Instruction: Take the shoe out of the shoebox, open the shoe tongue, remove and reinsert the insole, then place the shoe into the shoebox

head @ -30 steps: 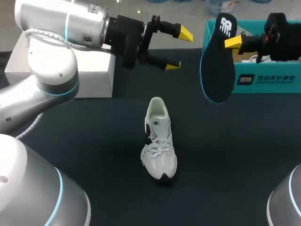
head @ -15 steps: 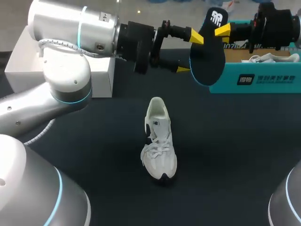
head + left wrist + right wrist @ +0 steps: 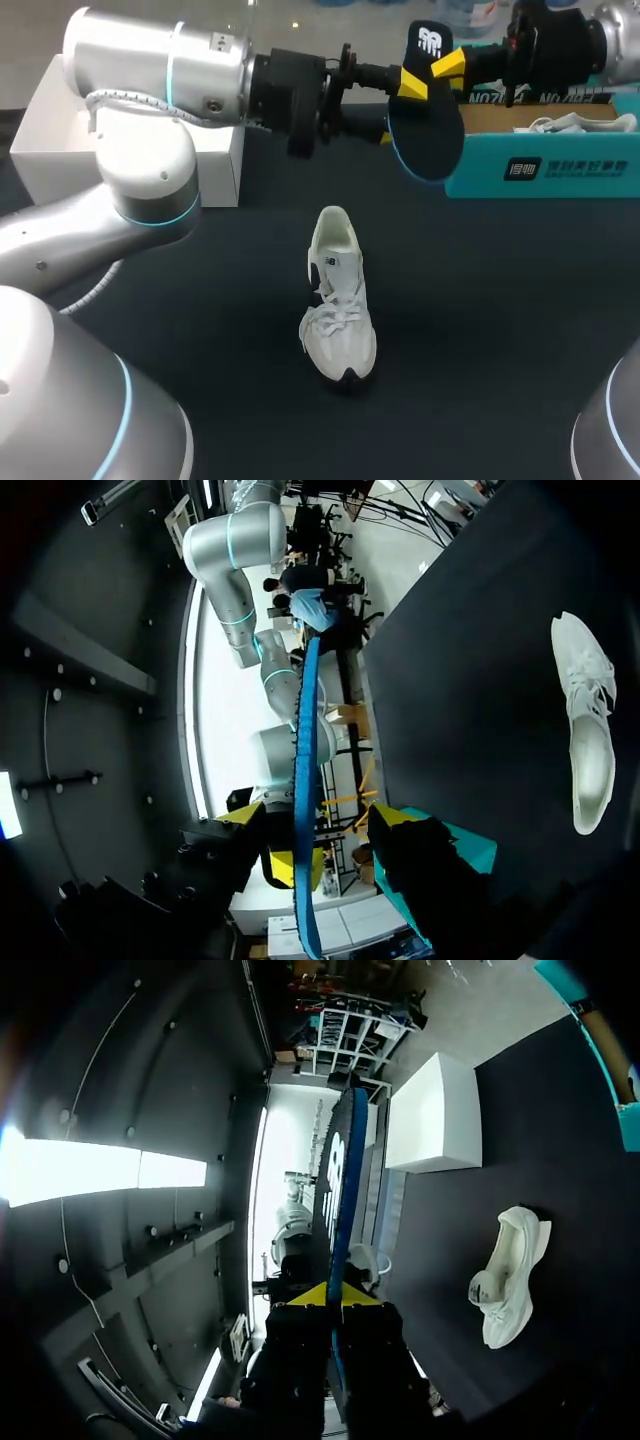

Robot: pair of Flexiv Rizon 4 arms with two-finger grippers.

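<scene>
A white shoe (image 3: pixel 340 295) lies on the dark table, toe toward me; it also shows in the wrist views (image 3: pixel 585 740) (image 3: pixel 510 1275). In the air at the back hangs the dark insole (image 3: pixel 425 125) with a blue rim. My right gripper (image 3: pixel 445 66) is shut on its heel end, which sits edge-on between the closed yellow tips (image 3: pixel 333 1295). My left gripper (image 3: pixel 398 108) stands around the insole's middle. In the left wrist view the insole (image 3: pixel 303 730) runs edge-on between the fingers of the left gripper (image 3: pixel 308 825), with a gap on each side.
The teal shoebox (image 3: pixel 540 165) stands open at the back right, just behind the insole, with laces or paper inside. A white box (image 3: pixel 130 150) sits at the back left under my left arm. The shoe lies alone on bare dark tabletop.
My right gripper carried the insole left. My left gripper moved right until its fingers straddled the insole, and they have narrowed.
</scene>
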